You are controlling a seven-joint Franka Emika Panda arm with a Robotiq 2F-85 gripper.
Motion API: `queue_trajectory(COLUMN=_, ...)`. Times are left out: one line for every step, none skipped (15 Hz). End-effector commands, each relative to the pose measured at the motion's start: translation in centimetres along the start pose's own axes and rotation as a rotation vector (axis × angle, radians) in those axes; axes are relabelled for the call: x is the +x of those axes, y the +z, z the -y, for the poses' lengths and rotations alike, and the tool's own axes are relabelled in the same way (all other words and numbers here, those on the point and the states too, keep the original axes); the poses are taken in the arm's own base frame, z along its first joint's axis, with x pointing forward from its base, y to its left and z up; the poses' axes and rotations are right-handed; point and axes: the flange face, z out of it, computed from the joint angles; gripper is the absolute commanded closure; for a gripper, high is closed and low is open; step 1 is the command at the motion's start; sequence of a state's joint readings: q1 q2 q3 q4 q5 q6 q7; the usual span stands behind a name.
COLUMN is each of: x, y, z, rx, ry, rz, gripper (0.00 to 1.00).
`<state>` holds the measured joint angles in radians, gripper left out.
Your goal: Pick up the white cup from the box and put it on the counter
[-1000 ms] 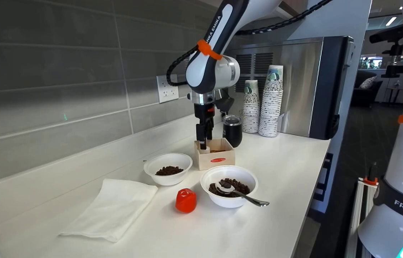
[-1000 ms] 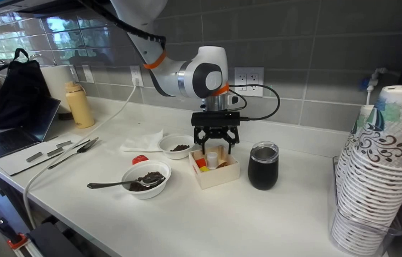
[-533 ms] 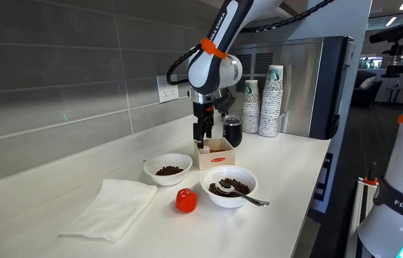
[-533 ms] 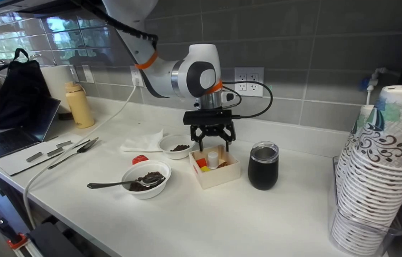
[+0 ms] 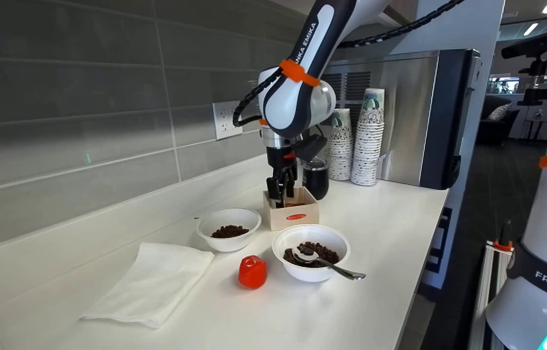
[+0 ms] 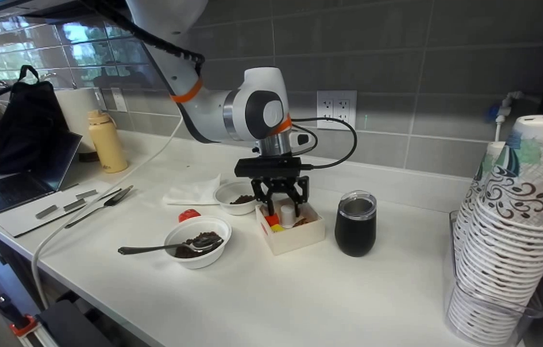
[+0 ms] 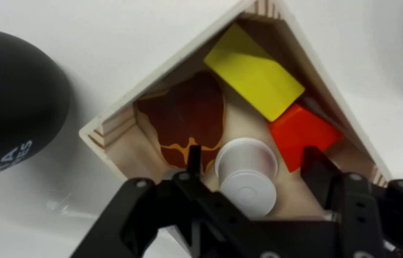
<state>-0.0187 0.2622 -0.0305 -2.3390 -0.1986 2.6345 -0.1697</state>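
The white cup (image 7: 248, 191) stands upside down, flat base up, inside the tan box in the wrist view. It also shows in an exterior view (image 6: 288, 216). The box (image 7: 169, 66) is in both exterior views (image 5: 283, 222) (image 6: 298, 239), on the off-white counter (image 6: 300, 299). My gripper (image 7: 251, 154) points down into the box. Its fingers are on either side of the cup, with gaps visible on both sides in the wrist view. It is open and holds nothing. In an exterior view the gripper (image 5: 281, 198) mostly hides the cup.
The box also holds a yellow block (image 7: 255, 71), a red block (image 7: 301, 132) and a flat brown piece (image 7: 198, 107). A black tumbler (image 6: 356, 226) stands beside it. Two white bowls (image 6: 199, 260) (image 5: 229, 243), a red object (image 5: 252, 272) and stacked paper cups (image 6: 508, 241) are around.
My gripper has come down into the box and shifted left in an exterior view. Its fingers have come somewhat closer together around the cup. The cup and box look unmoved.
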Motion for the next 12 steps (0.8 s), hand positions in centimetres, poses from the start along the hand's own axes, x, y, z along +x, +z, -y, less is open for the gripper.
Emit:
queue_trajectory(x=-0.2, y=-0.2, z=-0.2, rx=-0.042, ry=0.031, rz=-0.026, gripper=0.36)
queue_trajectory(x=0.0, y=-0.1, z=-0.4, rx=-0.047, ry=0.037, rz=-0.026, gripper=0.31)
queue_trajectory(x=0.1, y=0.1, z=-0.6, rx=-0.05, ry=0.042, rz=-0.025, gripper=0.29)
queue_trajectory(x=0.2, y=0.2, z=-0.7, rx=-0.05, ry=0.047, rz=-0.022, gripper=0.25)
queue_trajectory(x=0.4, y=0.3, z=-0.8, rx=-0.051, ry=0.052, rz=-0.022, gripper=0.24)
queue_trajectory(x=0.5, y=0.5, z=-0.8, rx=-0.049, ry=0.054, rz=-0.019, gripper=0.18)
queue_trajectory(x=0.6, y=0.6, z=-0.8, rx=-0.047, ry=0.053, rz=-0.017, gripper=0.22)
queue_trajectory(x=0.8, y=0.5, z=-0.7, rx=-0.048, ry=0.052, rz=-0.019, gripper=0.23)
queue_trajectory(x=0.9, y=0.6, z=-0.7, rx=-0.047, ry=0.052, rz=-0.02, gripper=0.23)
queue_trajectory(x=1.1, y=0.5, z=-0.8, rx=-0.047, ry=0.051, rz=-0.024, gripper=0.24)
queue_trajectory(x=1.3, y=0.6, z=-0.7, rx=-0.046, ry=0.048, rz=-0.027, gripper=0.23)
queue_trajectory(x=1.5, y=0.6, z=-0.7, rx=-0.046, ry=0.045, rz=-0.03, gripper=0.24)
